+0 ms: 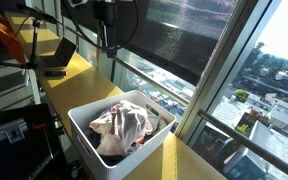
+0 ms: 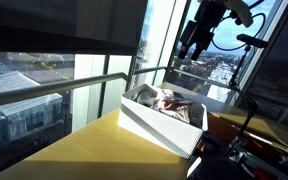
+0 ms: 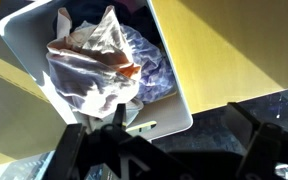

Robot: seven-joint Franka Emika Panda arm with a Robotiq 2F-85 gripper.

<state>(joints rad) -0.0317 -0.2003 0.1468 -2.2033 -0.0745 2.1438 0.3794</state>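
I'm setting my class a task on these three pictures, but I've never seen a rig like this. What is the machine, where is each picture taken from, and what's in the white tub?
It is one robot arm, steered by a person, ending in a two-fingered gripper. Two pictures come from cameras standing apart from the robot, at different spots; both exterior views show the gripper hanging above a white tub on a yellow table beside tall windows. The third comes from a camera on the wrist, looking down past the gripper into the tub. In the tub lies a heap of crumpled cloths. The gripper is open, holds nothing and touches nothing.
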